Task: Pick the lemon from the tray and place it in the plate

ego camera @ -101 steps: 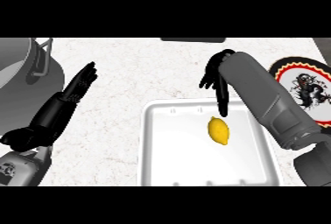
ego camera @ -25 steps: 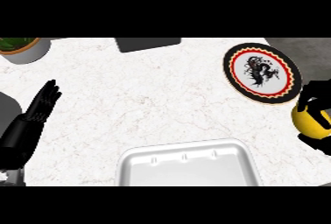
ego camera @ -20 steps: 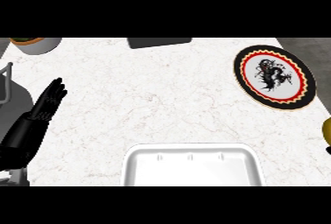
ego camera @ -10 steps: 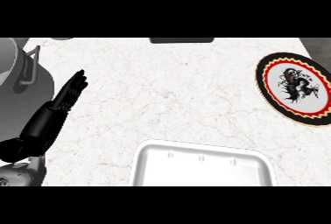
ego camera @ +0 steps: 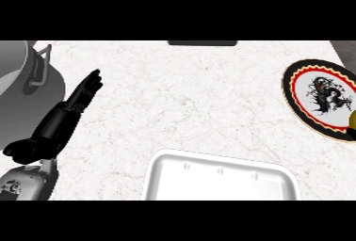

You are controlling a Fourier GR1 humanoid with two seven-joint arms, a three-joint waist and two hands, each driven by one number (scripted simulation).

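The white tray (ego camera: 167,181) lies at the bottom centre with nothing in it. At the right edge sits the round plate (ego camera: 306,103), black-rimmed with a red ring and a dragon picture. A small yellow-olive sliver, apparently the lemon (ego camera: 351,123), shows at the very right edge over the plate's lower part; most of it is cut off. What holds it is out of sight. My left hand (ego camera: 66,113) rests at the left over the counter, fingers straight and pointing up, holding nothing. My right hand does not show.
A grey metal pot (ego camera: 17,70) with a side handle stands at the top left, close to my left fingertips. A dark flat object (ego camera: 201,43) lies at the counter's far edge, top centre. White marble counter spreads between tray and plate.
The view has hardly changed: the plate was already at the right edge, the pot already at the left, and a sliver of the lemon now shows at the right. The left hand stays open.
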